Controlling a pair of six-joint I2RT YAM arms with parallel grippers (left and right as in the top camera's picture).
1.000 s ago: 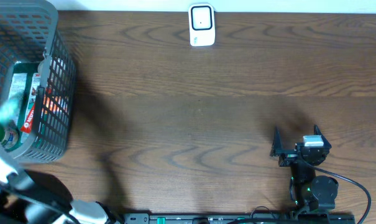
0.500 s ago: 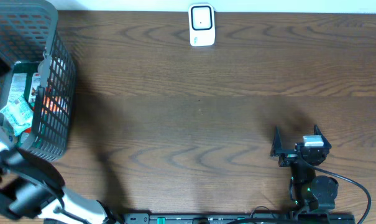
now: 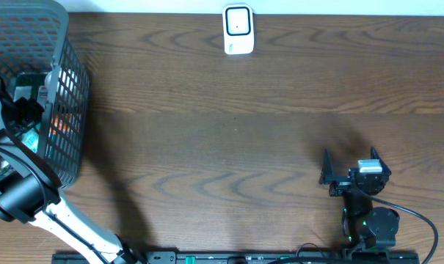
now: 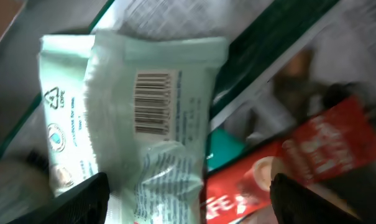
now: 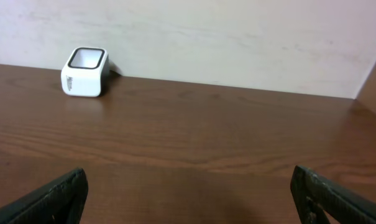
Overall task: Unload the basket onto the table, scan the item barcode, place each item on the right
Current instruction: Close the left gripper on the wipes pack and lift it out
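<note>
Left gripper (image 4: 189,198): we see its fingers spread above the packet (image 4: 144,106), holding nothing.
Packet: barcode up, in the basket (image 3: 64,51) at 9 o'clock, beside a red pack (image 4: 299,168).
Right gripper (image 3: 351,166): spread, idle at 4 o'clock.
Risk: we may pinch both wrappers, or the crinkly film may slip before reaching the scanner (image 3: 238,29) at 12 o'clock.
</note>
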